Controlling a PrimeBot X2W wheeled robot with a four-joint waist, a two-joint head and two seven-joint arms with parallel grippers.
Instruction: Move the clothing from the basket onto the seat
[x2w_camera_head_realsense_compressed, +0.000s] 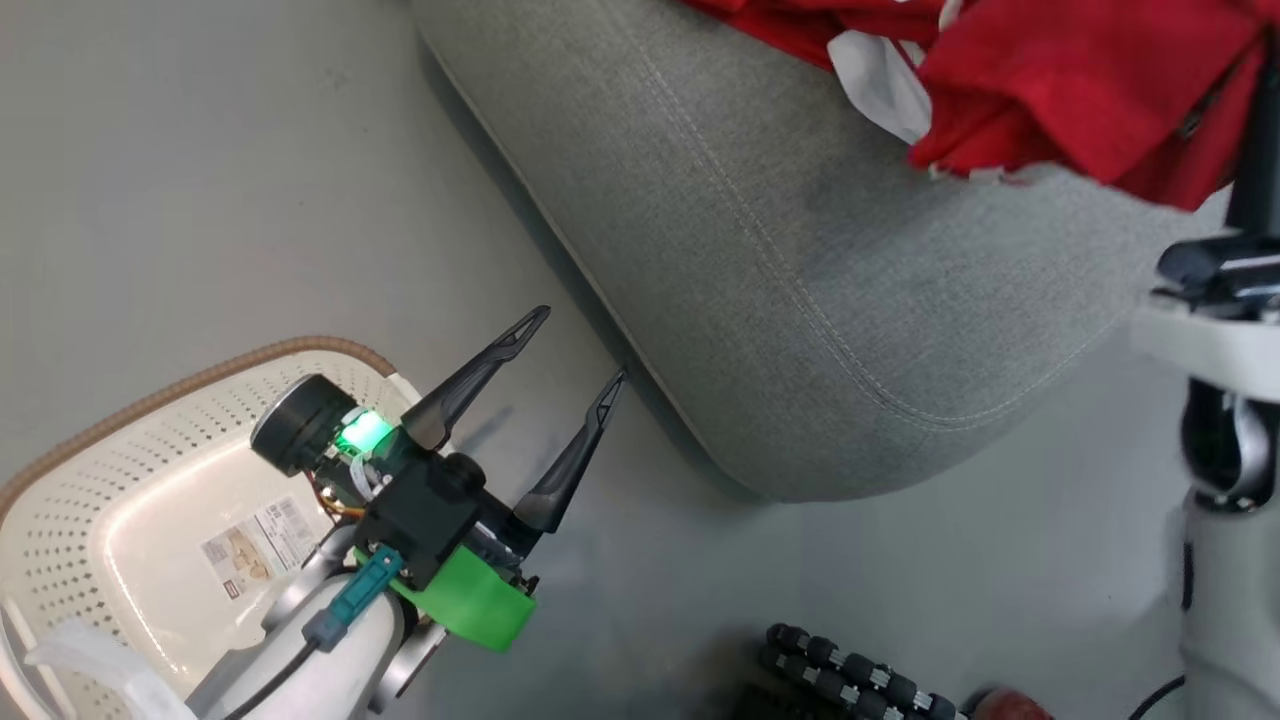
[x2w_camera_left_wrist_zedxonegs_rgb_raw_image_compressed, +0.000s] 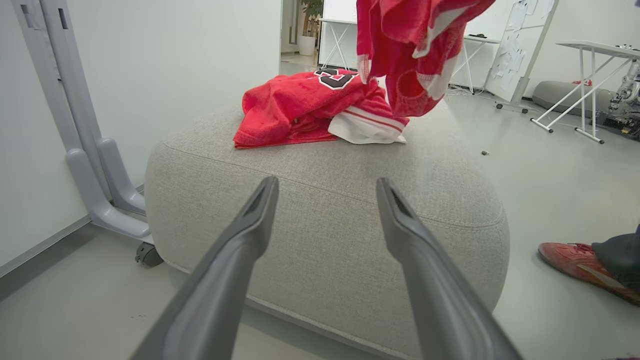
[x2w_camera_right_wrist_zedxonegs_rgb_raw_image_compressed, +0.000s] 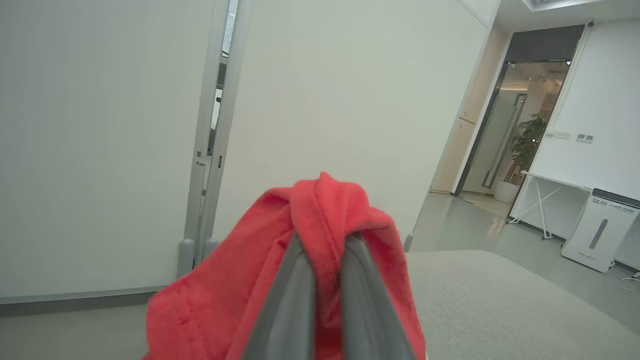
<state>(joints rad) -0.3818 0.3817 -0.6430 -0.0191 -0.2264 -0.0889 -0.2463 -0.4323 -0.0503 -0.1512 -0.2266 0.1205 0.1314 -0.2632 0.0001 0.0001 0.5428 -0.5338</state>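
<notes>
Nearly done: basket (x2w_camera_head_realsense_compressed: 150, 430) looked empty, a jersey (x2w_camera_left_wrist_zedxonegs_rgb_raw_image_compressed: 295, 105) lay on the seat (x2w_camera_left_wrist_zedxonegs_rgb_raw_image_compressed: 450, 190), right gripper (x2w_camera_right_wrist_zedxonegs_rgb_raw_image_compressed: 325, 240) pinched another garment (x2w_camera_right_wrist_zedxonegs_rgb_raw_image_compressed: 225, 280) above it (left gripper (x2w_camera_head_realsense_compressed: 580, 345) spread).

Grey floor (x2w_camera_head_realsense_compressed: 200, 150), white walls (x2w_camera_right_wrist_zedxonegs_rgb_raw_image_compressed: 100, 125), trestle table (x2w_camera_left_wrist_zedxonegs_rgb_raw_image_compressed: 595, 48)

A black-and-white number (x2w_camera_left_wrist_zedxonegs_rgb_raw_image_compressed: 334, 79), partly folded under and seemingly ending in 3, is showing on the red jersey (x2w_camera_left_wrist_zedxonegs_rgb_raw_image_compressed: 290, 107); the sticker (x2w_camera_head_realsense_compressed: 258, 548) in the basket (x2w_camera_head_realsense_compressed: 150, 425) is bearing print too small to read.
</notes>
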